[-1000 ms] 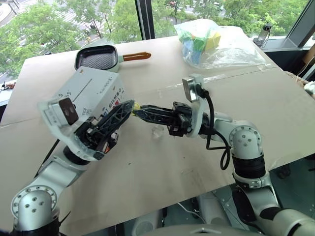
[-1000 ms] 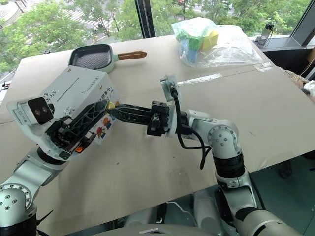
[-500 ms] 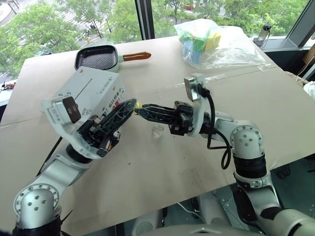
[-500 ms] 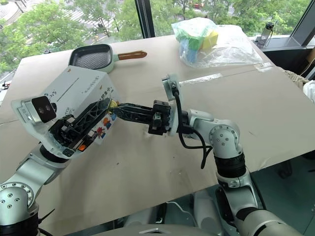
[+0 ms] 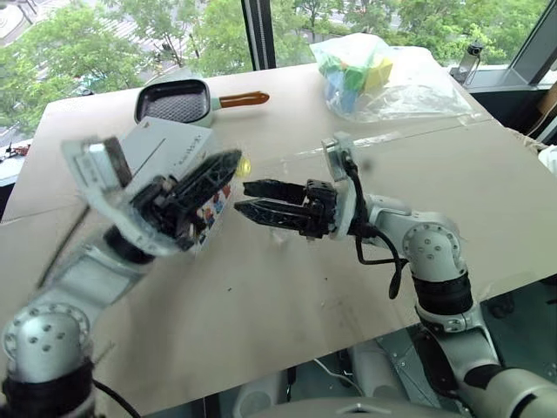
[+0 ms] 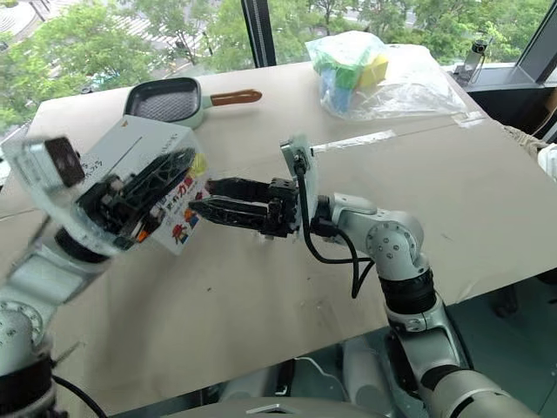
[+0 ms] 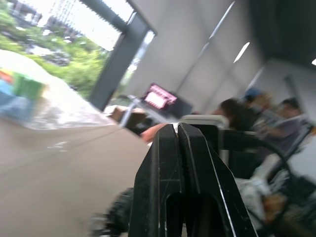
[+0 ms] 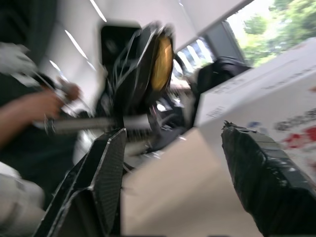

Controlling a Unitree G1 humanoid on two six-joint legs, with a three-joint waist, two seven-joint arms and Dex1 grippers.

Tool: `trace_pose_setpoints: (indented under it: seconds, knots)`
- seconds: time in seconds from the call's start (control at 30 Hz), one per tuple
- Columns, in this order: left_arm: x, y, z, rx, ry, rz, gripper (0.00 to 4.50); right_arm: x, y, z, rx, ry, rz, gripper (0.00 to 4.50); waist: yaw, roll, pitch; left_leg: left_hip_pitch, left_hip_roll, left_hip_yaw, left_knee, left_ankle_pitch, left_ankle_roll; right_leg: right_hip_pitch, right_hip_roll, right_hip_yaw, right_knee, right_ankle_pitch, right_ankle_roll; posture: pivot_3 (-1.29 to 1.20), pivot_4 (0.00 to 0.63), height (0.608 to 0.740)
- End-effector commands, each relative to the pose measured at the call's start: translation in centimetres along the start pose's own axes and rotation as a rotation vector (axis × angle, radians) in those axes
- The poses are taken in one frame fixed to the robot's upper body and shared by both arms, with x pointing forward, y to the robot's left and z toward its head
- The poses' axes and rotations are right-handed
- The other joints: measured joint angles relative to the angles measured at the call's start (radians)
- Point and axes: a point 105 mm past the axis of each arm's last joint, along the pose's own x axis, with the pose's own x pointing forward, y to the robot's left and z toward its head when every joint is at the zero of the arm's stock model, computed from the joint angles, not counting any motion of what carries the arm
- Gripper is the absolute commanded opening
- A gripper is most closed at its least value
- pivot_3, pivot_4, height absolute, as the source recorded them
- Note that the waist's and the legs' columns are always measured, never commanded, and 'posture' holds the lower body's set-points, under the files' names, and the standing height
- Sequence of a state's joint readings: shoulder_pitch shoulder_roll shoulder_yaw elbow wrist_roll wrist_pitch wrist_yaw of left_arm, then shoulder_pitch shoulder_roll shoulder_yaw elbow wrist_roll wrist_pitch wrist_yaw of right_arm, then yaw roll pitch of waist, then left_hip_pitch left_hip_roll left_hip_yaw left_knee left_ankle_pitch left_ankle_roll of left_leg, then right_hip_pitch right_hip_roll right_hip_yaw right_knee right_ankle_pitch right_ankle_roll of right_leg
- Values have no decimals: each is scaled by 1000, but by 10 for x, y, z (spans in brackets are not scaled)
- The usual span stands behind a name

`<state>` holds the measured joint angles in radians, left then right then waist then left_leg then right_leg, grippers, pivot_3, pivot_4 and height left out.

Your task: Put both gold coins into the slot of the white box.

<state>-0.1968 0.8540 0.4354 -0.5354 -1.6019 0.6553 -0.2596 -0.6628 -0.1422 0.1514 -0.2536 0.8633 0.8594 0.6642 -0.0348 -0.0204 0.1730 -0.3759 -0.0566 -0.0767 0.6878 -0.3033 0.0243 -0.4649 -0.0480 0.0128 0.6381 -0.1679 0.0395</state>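
grill pan, brown handle | bagged coloured blocks | cardboard-covered table

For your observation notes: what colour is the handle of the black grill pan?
Orange-brown; the grill pan's handle shows best in the left eye view.

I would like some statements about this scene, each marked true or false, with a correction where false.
1. The left gripper pinches a gold coin at its fingertips. True.
2. The right gripper has its fingers shut. False: they stand apart, with nothing between them.
3. The white box lies flat on the table. False: it is tilted, against the left arm.
4. The grill pan sits near the window, beyond the box. True.
5. The bag of coloured blocks is inside the pan. False: it lies apart, on the table.
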Motion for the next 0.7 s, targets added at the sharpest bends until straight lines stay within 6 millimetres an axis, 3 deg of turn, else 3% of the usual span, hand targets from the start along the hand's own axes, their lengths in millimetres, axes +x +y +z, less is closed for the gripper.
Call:
trace_pose_setpoints:
  seconds: [0.03,0.23,0.43,0.7]
  knots:
    - [-3,16,33,149,10,132,0,-1,0,17,-266,25,10,3200,-4,0,0,0,0,0,0,0,0,0,0,0,0,0,0,0,150,721]
    - [-14,40,60,324,167,312,0,-4,-8,37,-501,89,-21,3200,-9,1,1,-1,1,1,-3,0,0,-3,1,1,-2,0,0,0,150,721]
    - [-39,74,53,435,362,504,0,1,-8,49,-556,67,-35,3200,-7,2,2,-4,1,1,-4,0,0,-6,0,2,-4,0,0,0,150,721]
    - [-56,96,37,445,453,589,0,-2,-12,48,-546,58,-57,3200,-6,2,2,-5,1,0,-4,0,0,-6,-3,1,-5,0,0,0,150,721]
